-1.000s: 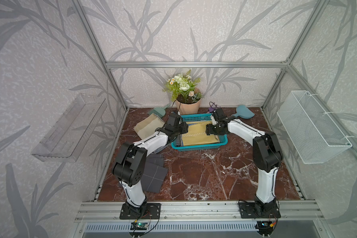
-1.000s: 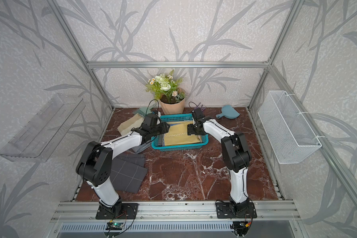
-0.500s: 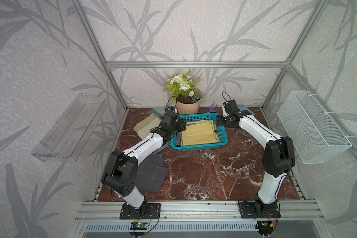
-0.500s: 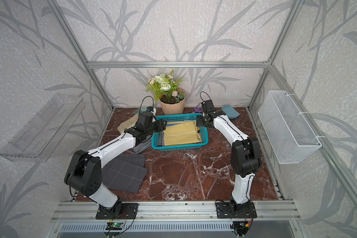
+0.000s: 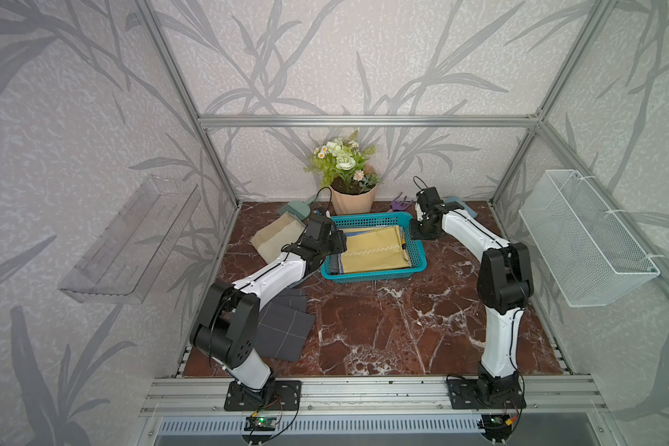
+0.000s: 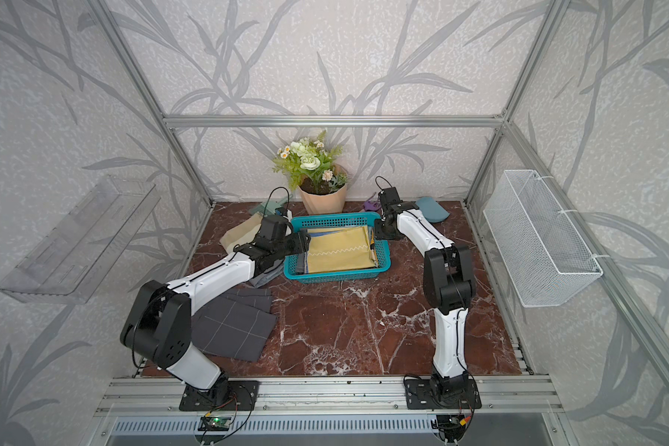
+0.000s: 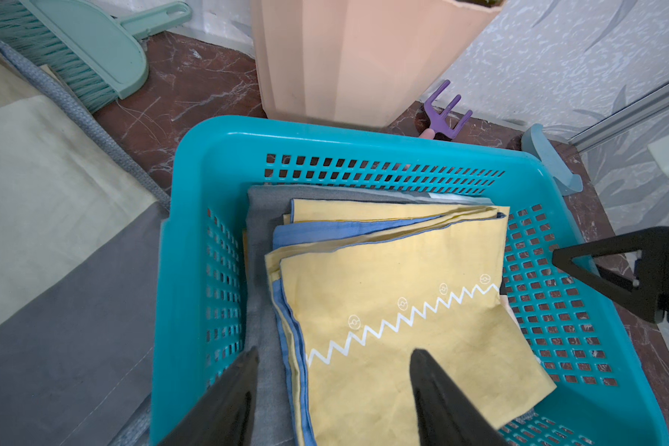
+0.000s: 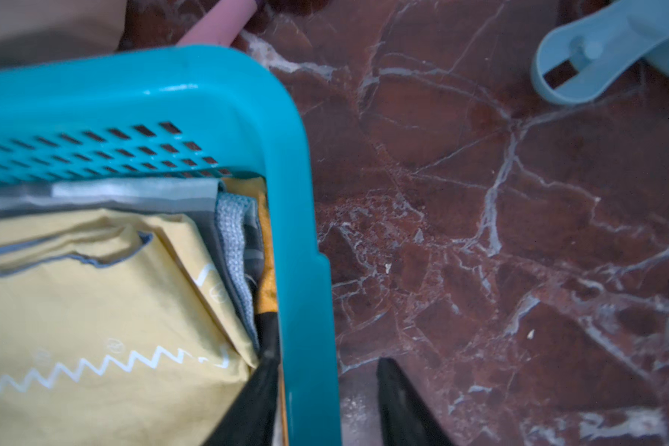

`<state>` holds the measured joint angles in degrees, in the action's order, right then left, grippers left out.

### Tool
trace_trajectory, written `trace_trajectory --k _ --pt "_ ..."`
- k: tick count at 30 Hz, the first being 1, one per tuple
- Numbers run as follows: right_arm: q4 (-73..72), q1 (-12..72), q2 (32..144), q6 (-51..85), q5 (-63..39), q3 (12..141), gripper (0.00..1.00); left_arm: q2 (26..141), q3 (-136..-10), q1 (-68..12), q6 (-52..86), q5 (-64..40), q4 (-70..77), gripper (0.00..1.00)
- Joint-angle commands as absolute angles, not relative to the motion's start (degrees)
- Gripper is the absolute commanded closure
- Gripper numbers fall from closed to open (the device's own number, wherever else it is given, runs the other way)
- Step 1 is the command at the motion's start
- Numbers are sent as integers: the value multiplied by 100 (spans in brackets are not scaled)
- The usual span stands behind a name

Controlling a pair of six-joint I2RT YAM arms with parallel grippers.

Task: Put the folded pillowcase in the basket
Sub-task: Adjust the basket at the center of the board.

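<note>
The teal basket (image 5: 371,273) (image 6: 337,275) stands at the back of the marble table. The folded yellow pillowcase (image 5: 375,253) (image 6: 340,253) with a white zigzag line lies flat inside it, on top of grey and blue cloths. My left gripper (image 5: 337,248) (image 7: 333,370) hovers open over the pillowcase's (image 7: 402,309) left edge, holding nothing. My right gripper (image 5: 416,233) (image 8: 329,382) is open and straddles the basket's (image 8: 209,85) right wall. One finger is inside, next to the pillowcase (image 8: 74,309). The other is outside, apart from the wall.
Behind the basket are a peach flowerpot (image 5: 352,197), a purple hand rake (image 7: 445,116), a green brush (image 7: 86,46) and a blue dustpan (image 6: 431,208). A tan cloth (image 5: 279,235) and a dark checked cloth (image 5: 282,324) lie to the left. A wire basket (image 5: 584,239) and a clear tray (image 5: 132,239) hang on the side walls.
My right gripper left the basket, rose toward the back right, then came down over the basket's right wall with its jaws narrower. My left gripper drew back slightly to the basket's left edge.
</note>
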<state>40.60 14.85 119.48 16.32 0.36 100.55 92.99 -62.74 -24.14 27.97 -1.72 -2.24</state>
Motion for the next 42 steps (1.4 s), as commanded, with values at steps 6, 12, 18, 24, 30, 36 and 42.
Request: trace_trajectory --k 6,12,18,24,30,36,42 --pt "4157 1329 12023 1754 104 10040 90 9125 -6214 -2382 2659 -38 -343 34" --pt "4119 1163 11973 1864 132 9918 96 9008 -6059 -2382 2678 11 -360 32" --pt "4035 1054 11862 1839 149 9772 51 8811 -5869 -2349 2829 641 -719 27" --pt "3860 1085 11232 1806 -2 9510 11 8449 -5722 -2171 2935 1500 -1340 15" --pt "3827 1866 9842 1797 -155 8801 2 7831 -5546 -1845 2882 1835 -1665 14" --pt "2665 3458 8671 2717 -1047 7134 0 7634 -5595 -1128 3098 1873 -2486 8" --pt "1192 4847 9100 3806 -1582 6437 0 7135 -5388 -343 3118 1594 -2414 5"
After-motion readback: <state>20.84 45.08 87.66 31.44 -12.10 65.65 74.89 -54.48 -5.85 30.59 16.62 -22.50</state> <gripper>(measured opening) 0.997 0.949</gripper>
